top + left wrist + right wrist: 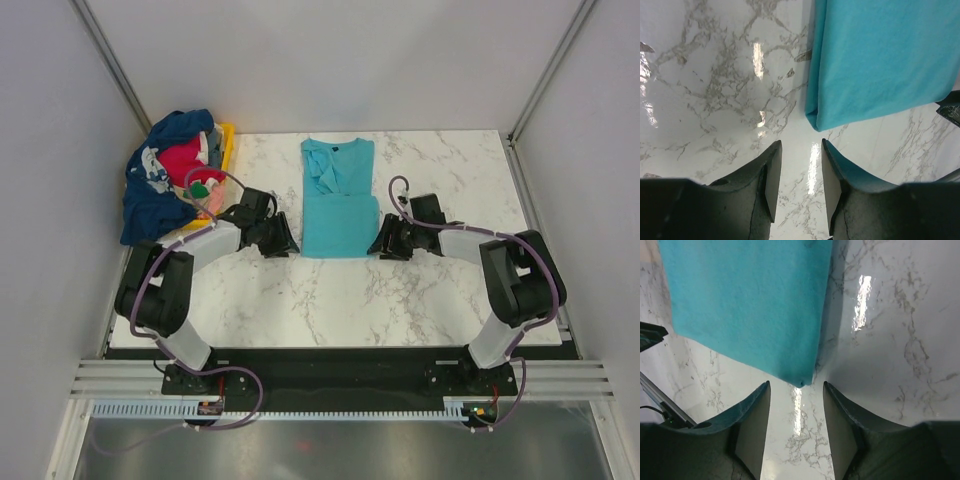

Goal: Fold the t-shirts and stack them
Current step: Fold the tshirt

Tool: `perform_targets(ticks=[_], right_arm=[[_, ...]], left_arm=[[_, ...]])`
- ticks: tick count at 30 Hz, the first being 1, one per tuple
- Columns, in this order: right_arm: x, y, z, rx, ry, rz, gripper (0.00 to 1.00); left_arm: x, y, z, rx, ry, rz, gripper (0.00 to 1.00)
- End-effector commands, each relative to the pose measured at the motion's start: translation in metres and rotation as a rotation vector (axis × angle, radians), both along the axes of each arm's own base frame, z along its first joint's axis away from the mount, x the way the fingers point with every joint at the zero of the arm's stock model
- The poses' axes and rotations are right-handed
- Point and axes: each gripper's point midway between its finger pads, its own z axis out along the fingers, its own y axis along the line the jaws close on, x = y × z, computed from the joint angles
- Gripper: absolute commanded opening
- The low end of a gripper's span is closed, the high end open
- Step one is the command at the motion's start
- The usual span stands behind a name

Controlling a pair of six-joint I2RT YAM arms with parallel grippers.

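The teal t-shirt [338,200] lies flat in the middle of the table [330,300]. It is folded into a long strip. Its neck is at the far end, and some cloth is bunched up there. The left gripper [283,240] sits low, just beside the near left corner of the shirt. Its fingers [767,185] are apart and hold nothing, and the corner of the cloth lies just in front of the gap. The right gripper [385,242] sits low, just beside the near right corner. Its fingers [752,430] are apart too, with nothing in them, and that corner points at the gap between them. Off at the far left of the table is a heap of other shirts. A navy shirt [150,200] with white print hangs over the side, and a red shirt [190,160] lies on top. The heap rests on a yellow tray [226,140].
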Motion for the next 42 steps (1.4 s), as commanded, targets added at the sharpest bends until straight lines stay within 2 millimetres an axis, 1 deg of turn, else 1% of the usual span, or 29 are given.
perform_targets(ticks=[1,3,5,6,8,9,11,13,14,17,20,23,26,28,29,30,31,32,33,34,35,36,37,38,39,40,41,42], right_arm=[[0.011,0.012,0.001,0.045,-0.069,0.022,0.53],[0.013,0.011,-0.002,0.037,-0.069,0.020,0.50],[0.013,0.010,-0.007,0.026,-0.063,0.019,0.48],[0.014,0.009,-0.008,0.020,-0.066,0.014,0.44],[0.014,0.008,-0.011,0.010,-0.067,0.017,0.41],[0.014,0.007,-0.012,0.006,-0.064,0.016,0.33],[0.015,0.007,-0.013,0.007,-0.063,0.017,0.24],[0.015,0.008,-0.014,0.011,-0.059,0.021,0.19],[0.015,0.008,-0.015,0.010,-0.058,0.022,0.19],[0.014,0.010,-0.015,0.012,-0.056,0.030,0.17],[0.013,0.009,-0.017,0.008,-0.053,0.034,0.15],[0.014,0.008,-0.019,0.005,-0.052,0.034,0.15],[0.014,0.009,-0.019,0.007,-0.050,0.039,0.13],[0.013,0.008,-0.021,0.005,-0.045,0.039,0.12],[0.012,0.009,-0.022,0.004,-0.044,0.042,0.09],[0.012,0.009,-0.022,0.007,-0.041,0.043,0.07],[0.012,0.009,-0.022,0.008,-0.042,0.047,0.04],[0.010,0.009,-0.023,0.008,-0.039,0.049,0.00],[0.010,0.009,-0.023,0.009,-0.040,0.050,0.00],[0.010,0.008,-0.022,0.010,-0.040,0.047,0.00],[0.006,0.008,-0.023,0.009,-0.037,0.049,0.00],[0.006,0.007,-0.018,0.012,-0.048,0.047,0.00],[0.001,0.006,-0.019,0.010,-0.043,0.048,0.00],[-0.002,0.004,-0.017,0.009,-0.042,0.048,0.00],[-0.003,0.005,-0.009,0.015,-0.060,0.048,0.00],[-0.006,0.003,-0.006,0.012,-0.064,0.045,0.00],[-0.013,0.000,0.000,0.009,-0.066,0.041,0.00],[-0.015,-0.001,0.005,0.009,-0.078,0.040,0.00]], left_arm=[[0.014,-0.014,0.020,-0.123,-0.129,0.021,0.45],[0.012,-0.015,0.017,-0.134,-0.130,0.024,0.45],[0.008,-0.016,0.013,-0.144,-0.135,0.019,0.46],[0.008,-0.016,0.012,-0.146,-0.134,0.019,0.47],[0.008,-0.016,0.009,-0.151,-0.138,0.021,0.48],[0.007,-0.017,0.008,-0.155,-0.135,0.025,0.49],[0.008,-0.016,0.003,-0.151,-0.130,0.029,0.49],[0.010,-0.017,0.000,-0.152,-0.129,0.037,0.49],[0.013,-0.018,-0.002,-0.154,-0.136,0.038,0.49],[0.014,-0.023,-0.011,-0.166,-0.119,0.032,0.48],[0.016,-0.027,-0.014,-0.179,-0.112,0.028,0.46],[0.012,-0.035,-0.021,-0.183,-0.095,0.009,0.43],[0.009,-0.038,-0.026,-0.172,-0.085,0.003,0.41],[0.008,-0.039,-0.033,-0.168,-0.073,0.000,0.38],[0.007,-0.039,-0.036,-0.169,-0.065,0.000,0.36],[0.006,-0.041,-0.037,-0.171,-0.062,-0.004,0.30],[0.006,-0.042,-0.040,-0.172,-0.059,-0.003,0.26],[0.005,-0.044,-0.040,-0.175,-0.059,-0.011,0.21],[0.005,-0.045,-0.040,-0.177,-0.058,-0.016,0.10],[0.005,-0.046,-0.036,-0.183,-0.064,-0.021,0.07],[0.004,-0.047,-0.032,-0.189,-0.067,-0.030,0.04],[0.001,-0.047,-0.029,-0.190,-0.071,-0.033,0.02],[0.000,-0.046,-0.020,-0.186,-0.087,-0.032,0.02],[-0.003,-0.047,-0.016,-0.181,-0.093,-0.036,0.02],[-0.007,-0.047,-0.013,-0.177,-0.093,-0.038,0.02],[-0.012,-0.046,-0.011,-0.167,-0.094,-0.038,0.02],[-0.020,-0.050,-0.001,-0.167,-0.105,-0.058,0.02],[-0.030,-0.050,-0.002,-0.153,-0.091,-0.064,0.02]])
